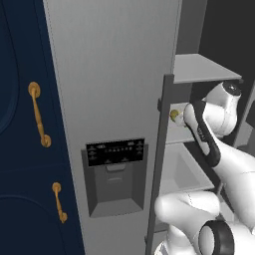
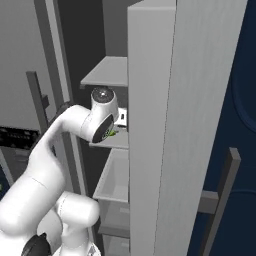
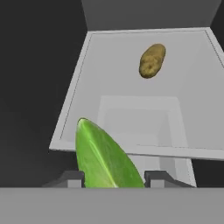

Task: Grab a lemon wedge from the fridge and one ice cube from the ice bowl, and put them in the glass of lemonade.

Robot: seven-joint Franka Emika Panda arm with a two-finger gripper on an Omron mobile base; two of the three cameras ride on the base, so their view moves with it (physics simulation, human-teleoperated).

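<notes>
In the hand view the gripper (image 3: 114, 179) has its two dark finger tips (image 3: 70, 178) standing on either side of the lemon wedge (image 3: 103, 157), a bright green, leaf-shaped sliver that rises between them and leans up and to the left; the tips sit close against its lower flanks, so the gripper looks clenched on the wedge, though the actual contact is hidden by the bottom edge of the picture. Beyond the wedge lies a pale grey fridge shelf (image 3: 131, 96), tray-like with a raised front lip, and a small brown lump (image 3: 152, 60) rests on its far part, well apart from the wedge. From the right base view the white arm reaches into the open fridge (image 2: 165, 100), and a speck of green (image 2: 113, 133) shows at the hand just above the middle shelf (image 2: 117, 141), beside the edge of the open right door. Above it is another grey shelf (image 2: 107, 70), and below it a deeper bin-like compartment (image 2: 114, 180) whose contents cannot be made out. In the left base view the hand is pushed between the shelves, with a small yellowish lump (image 1: 175, 115) showing just beside the wrist at shelf level. The closed left door carries the dark dispenser panel (image 1: 115, 151), and navy cabinets (image 1: 22, 149) with gold handles (image 1: 39, 113) stand beside the fridge.
</notes>
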